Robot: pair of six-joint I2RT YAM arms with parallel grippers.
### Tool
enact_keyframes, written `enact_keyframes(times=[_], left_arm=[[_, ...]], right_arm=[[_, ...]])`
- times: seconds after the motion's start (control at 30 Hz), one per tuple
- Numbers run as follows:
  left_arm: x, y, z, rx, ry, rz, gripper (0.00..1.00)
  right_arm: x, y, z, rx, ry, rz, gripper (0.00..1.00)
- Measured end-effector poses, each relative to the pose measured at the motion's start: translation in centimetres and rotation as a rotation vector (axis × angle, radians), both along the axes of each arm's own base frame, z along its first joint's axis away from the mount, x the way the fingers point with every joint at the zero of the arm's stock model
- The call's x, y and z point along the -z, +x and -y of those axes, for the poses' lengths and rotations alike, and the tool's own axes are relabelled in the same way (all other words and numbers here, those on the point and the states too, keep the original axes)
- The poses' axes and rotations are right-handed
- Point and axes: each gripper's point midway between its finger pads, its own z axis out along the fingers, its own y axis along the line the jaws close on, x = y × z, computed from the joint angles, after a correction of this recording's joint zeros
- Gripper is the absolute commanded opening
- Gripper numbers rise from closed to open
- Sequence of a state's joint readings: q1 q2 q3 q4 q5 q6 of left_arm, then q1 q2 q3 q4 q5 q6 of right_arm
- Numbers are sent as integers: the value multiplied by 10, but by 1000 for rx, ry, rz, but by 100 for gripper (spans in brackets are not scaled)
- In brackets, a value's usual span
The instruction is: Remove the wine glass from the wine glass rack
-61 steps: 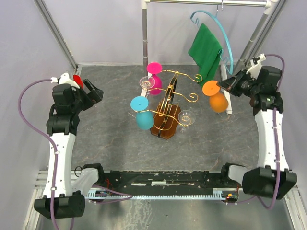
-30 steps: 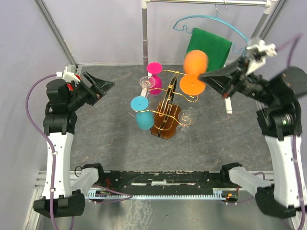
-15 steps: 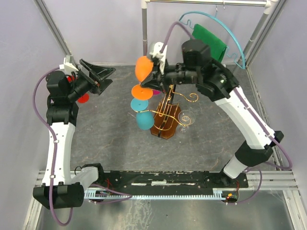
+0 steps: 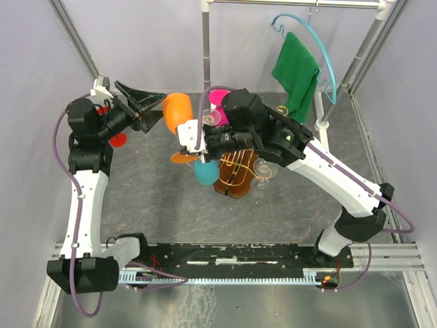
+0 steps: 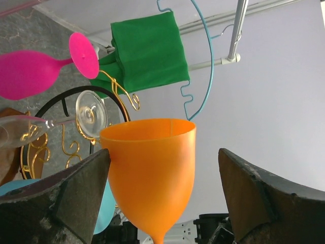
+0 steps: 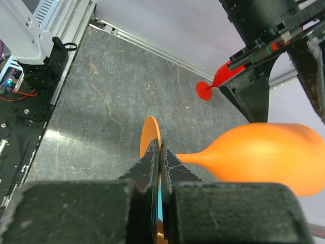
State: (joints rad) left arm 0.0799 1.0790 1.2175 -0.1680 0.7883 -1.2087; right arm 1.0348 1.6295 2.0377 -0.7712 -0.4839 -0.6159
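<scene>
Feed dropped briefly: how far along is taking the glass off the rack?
Done: the orange wine glass is off the wine glass rack. In hand: the right gripper is shut on its foot, holding the bowl just in front of the open left gripper. Left: likely a handover or setting it down.

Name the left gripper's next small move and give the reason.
Probably move the open left gripper forward around the bowl of the orange plastic wine glass. The left wrist view shows the bowl just beyond its open jaws, while the right gripper is shut on the glass's foot and holds it out sideways. Gripping before the right lets go should prevent a drop.
</scene>
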Motion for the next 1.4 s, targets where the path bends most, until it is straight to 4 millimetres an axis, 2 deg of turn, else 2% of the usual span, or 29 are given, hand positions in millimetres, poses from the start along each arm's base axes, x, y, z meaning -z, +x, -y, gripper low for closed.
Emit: enact_keyframes(times=[0.43, 0.7, 1.03, 1.4], left_arm=[[9, -7, 19, 86, 1, -31, 92], [19, -13, 28, 164, 20, -49, 91], [26, -16, 34, 236, 21, -65, 95], [21, -21, 41, 272, 23, -35, 95]], right_arm=[[-6, -9, -9, -94, 6, 100, 1], [-2, -18, 5, -156, -61, 148, 1], [15, -24, 19, -208, -149, 179, 1], [15, -27, 17, -232, -149, 181, 1]])
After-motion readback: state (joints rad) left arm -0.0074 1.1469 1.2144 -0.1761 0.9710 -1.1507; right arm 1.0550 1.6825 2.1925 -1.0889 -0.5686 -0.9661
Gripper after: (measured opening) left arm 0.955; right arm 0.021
